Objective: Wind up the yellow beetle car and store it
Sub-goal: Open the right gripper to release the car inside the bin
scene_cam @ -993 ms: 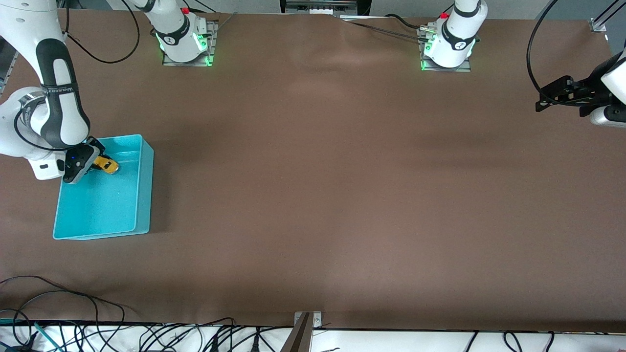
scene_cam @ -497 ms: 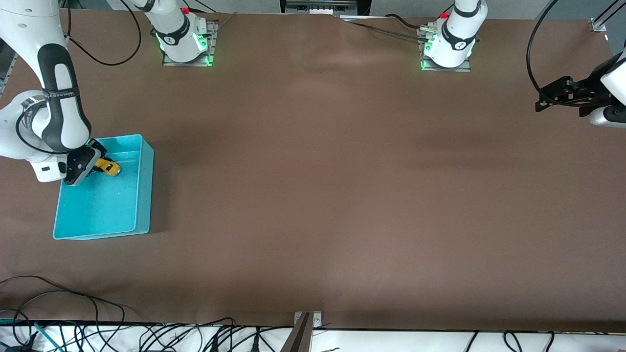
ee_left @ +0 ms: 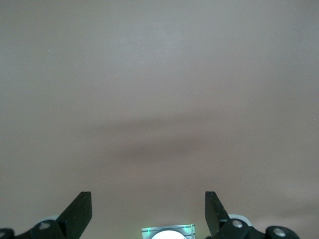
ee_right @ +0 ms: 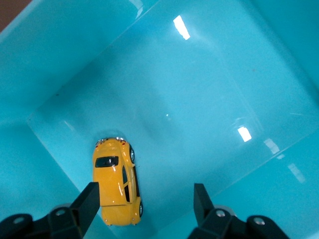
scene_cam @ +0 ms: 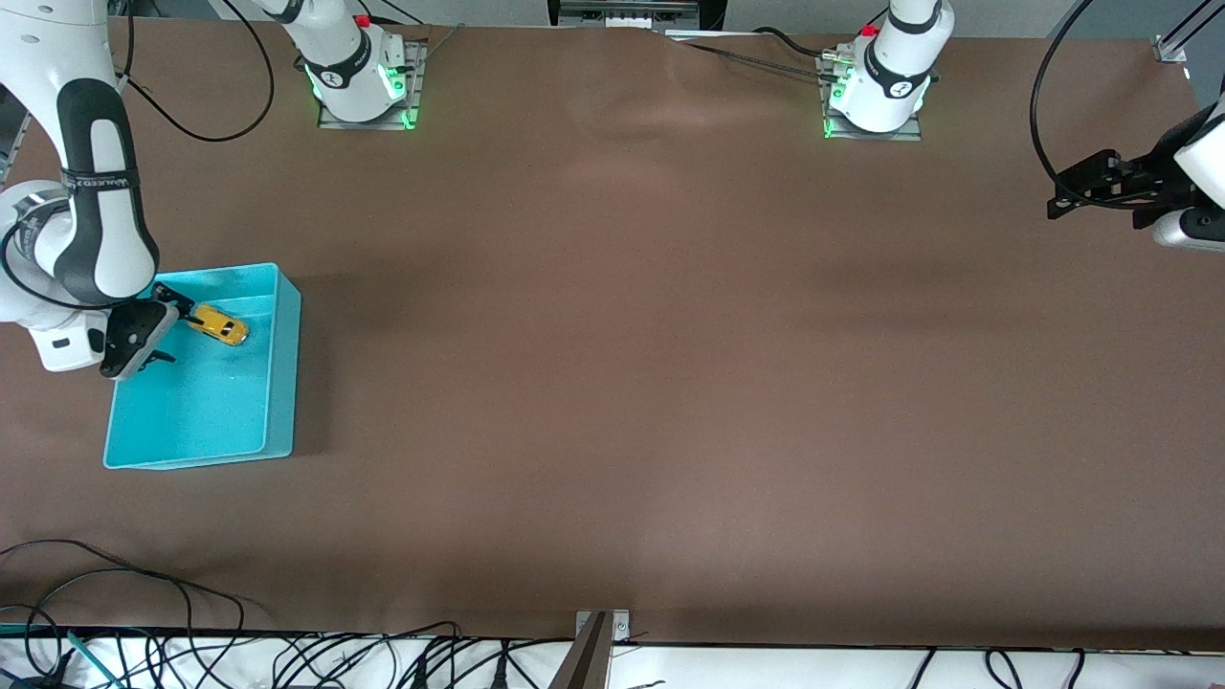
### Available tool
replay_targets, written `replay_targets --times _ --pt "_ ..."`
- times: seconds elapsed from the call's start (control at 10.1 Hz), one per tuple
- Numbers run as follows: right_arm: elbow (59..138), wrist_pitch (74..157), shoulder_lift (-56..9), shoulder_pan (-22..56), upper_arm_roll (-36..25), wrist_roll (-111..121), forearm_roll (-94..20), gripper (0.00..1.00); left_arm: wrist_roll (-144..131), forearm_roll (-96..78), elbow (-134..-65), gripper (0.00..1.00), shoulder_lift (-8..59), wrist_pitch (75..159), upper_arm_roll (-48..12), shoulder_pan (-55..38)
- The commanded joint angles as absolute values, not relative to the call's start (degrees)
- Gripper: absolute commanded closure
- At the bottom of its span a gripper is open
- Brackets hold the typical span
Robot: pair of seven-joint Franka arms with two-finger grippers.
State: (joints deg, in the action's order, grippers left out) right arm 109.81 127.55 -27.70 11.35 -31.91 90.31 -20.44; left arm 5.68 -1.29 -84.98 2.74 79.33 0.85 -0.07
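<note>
The yellow beetle car [scene_cam: 220, 326] lies on the floor of the turquoise bin [scene_cam: 278, 383], in the part of the bin farthest from the front camera. In the right wrist view the car [ee_right: 117, 181] rests free on the bin floor [ee_right: 199, 109], close to one fingertip. My right gripper [scene_cam: 165, 327] is open and empty, over the bin's edge beside the car. My left gripper [scene_cam: 1062, 196] is open and empty, up over the bare table at the left arm's end; its wrist view shows brown table [ee_left: 159, 99] and part of an arm base.
The brown table [scene_cam: 622, 383] is bare apart from the bin. The two arm bases [scene_cam: 364, 77] stand along the table's edge farthest from the front camera. Cables [scene_cam: 144, 632] lie along the table's nearest edge.
My right gripper has opened and let go of the yellow car, which now lies on the bin floor. The gripper has drawn back toward the bin's edge. The left arm has not moved.
</note>
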Motion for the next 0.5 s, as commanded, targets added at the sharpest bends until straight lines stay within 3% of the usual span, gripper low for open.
replay_targets --times 0.0,0.1,0.2,0.4 --pt "103.5 119.6 -27.1 11.3 -31.9 85.1 -21.4 0.13 5.1 -3.0 -85.3 0.0 2.3 78.9 1.1 0.2" --pt "100.0 114.8 -27.0 11.3 -32.2 79.3 -20.9 0.11 5.1 -3.0 -85.3 0.0 2.3 78.9 1.1 0.2" --pt "96.5 110.3 -26.9 11.4 -32.4 72.5 -19.6 0.02 5.1 -3.0 -85.3 0.0 2.3 78.9 1.1 0.2" --pt "87.9 98.0 -26.9 11.3 -32.4 52.6 -18.4 0.0 5.1 -3.0 -85.3 0.0 2.3 78.9 1.1 0.2"
